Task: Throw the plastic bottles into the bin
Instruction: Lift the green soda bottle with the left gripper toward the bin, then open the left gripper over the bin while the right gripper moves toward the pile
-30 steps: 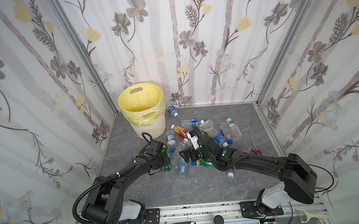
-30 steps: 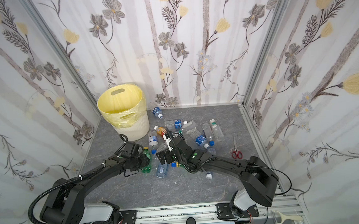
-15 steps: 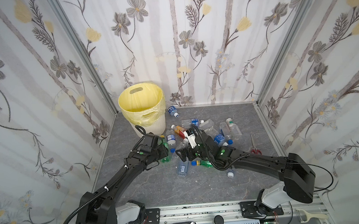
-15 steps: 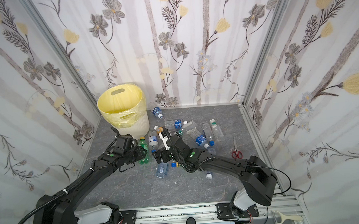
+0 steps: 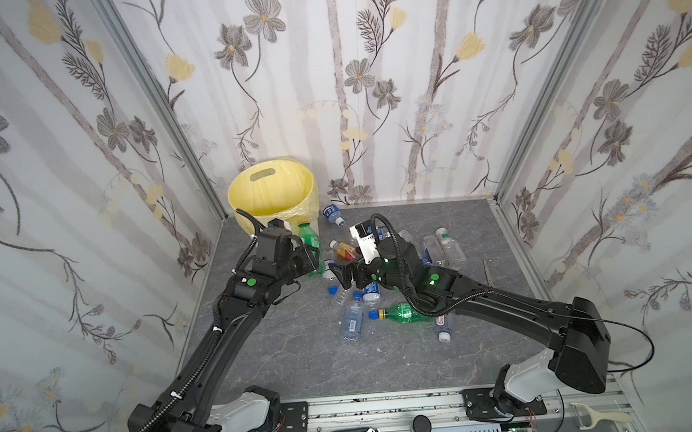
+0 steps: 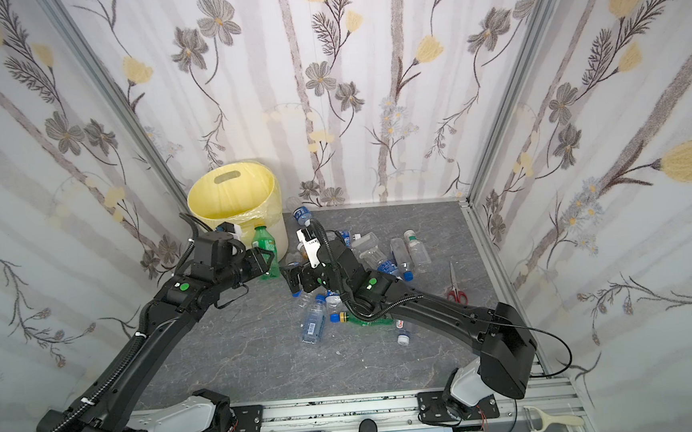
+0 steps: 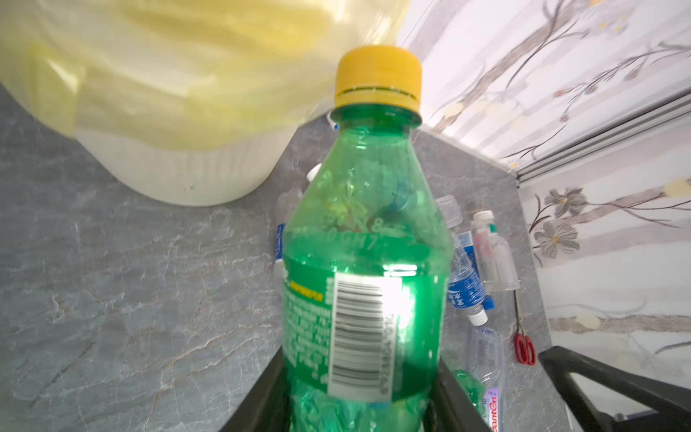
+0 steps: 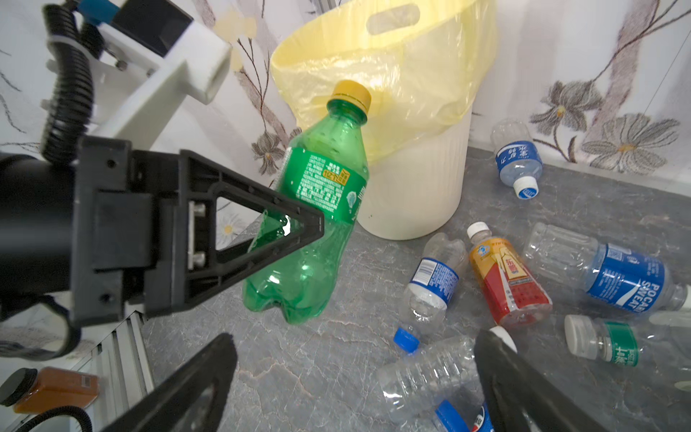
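- Since only yellow liner shows inside the bin (image 5: 268, 176) and its bottom is hidden, I can't confirm any bottle is in yet. Progress looks early.
- The bin sits just beyond the left gripper (image 5: 310, 256), with its wall right behind the held bottle.
- The left gripper pinches the green bottle (image 8: 321, 179) on the lower body, below the label. The jaws are closed partway on the plastic.
- The green bottle has its yellow cap up and is slightly tilted, and the base looks off the floor. The cap is level with the liner overhang and below the rim, so it needs more lift before release.
- The right gripper (image 5: 342, 276) has its jaws spread wide and holds nothing. It sits low over the floor, facing the left gripper.
- A crushed clear bottle (image 8: 430, 370) lies between the right gripper's fingers, not pinched. It is probably the next pick.
- The rest of the pile lies beside and beyond the right gripper: a Pocari Sweat bottle (image 8: 617, 276), an orange-red labelled bottle (image 8: 508, 276), a blue-label bottle (image 8: 433, 280) and a green-label clear bottle (image 8: 605, 340).
- A second green bottle (image 5: 405, 313) lies under the right forearm, behind the gripper.
- One blue-label bottle (image 8: 518, 161) lies by the wall beside the bin, well beyond both grippers.
- Red-handled scissors (image 6: 456, 292) lie out past the right arm and are not task items.
- A blue-capped clear bottle (image 8: 405, 338) lies just ahead of the right gripper.
- Remaining work is essentially the whole pile plus the bottle in hand.
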Available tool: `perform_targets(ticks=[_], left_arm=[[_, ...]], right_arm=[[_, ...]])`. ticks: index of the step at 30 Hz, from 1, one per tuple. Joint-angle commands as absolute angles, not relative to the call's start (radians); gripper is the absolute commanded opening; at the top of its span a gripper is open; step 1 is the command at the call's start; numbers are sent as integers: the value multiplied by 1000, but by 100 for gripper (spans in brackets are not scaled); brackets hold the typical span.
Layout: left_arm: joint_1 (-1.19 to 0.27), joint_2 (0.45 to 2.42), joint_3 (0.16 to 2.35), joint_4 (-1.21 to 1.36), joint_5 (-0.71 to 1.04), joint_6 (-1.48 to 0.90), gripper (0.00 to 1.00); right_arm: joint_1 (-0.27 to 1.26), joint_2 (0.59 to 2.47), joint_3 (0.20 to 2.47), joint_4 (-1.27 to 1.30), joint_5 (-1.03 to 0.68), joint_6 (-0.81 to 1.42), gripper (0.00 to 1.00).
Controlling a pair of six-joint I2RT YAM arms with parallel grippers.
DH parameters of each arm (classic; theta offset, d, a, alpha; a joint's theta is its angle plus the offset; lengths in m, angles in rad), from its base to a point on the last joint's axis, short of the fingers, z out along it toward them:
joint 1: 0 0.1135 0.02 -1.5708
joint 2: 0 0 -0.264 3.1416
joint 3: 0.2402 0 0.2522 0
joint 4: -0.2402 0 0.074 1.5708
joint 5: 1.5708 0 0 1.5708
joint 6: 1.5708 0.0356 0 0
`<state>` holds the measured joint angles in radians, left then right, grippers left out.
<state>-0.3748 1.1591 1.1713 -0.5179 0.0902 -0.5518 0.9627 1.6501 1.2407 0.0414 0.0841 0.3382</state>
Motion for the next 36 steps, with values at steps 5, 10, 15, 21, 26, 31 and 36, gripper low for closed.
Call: perform_targets(ticks=[5, 10, 15, 21, 26, 31, 36], left_arm=[[-369, 1203, 1413, -553, 21, -497, 48], [-339, 1254, 1588, -561, 10, -461, 48], [-296, 1337, 1746, -563, 6, -432, 48], [-219, 1434, 1946, -564, 56, -426, 48], [-148, 1540, 2101, -566, 121, -445, 48], [-35, 1731, 2100, -586, 279, -486, 50], [-27, 1737, 2079, -626, 282, -497, 86]], right_arm=[[951, 1666, 1372, 37, 132, 274, 100], [934, 1680, 1449, 23, 130, 260, 100], [914, 1688, 1527, -1, 136, 236, 100], [887, 1676, 1586, -8, 152, 213, 100], [870, 1675, 1583, -10, 144, 219, 100], [870, 1679, 1536, 3, 125, 253, 100], [870, 1662, 1489, 10, 116, 276, 100]])
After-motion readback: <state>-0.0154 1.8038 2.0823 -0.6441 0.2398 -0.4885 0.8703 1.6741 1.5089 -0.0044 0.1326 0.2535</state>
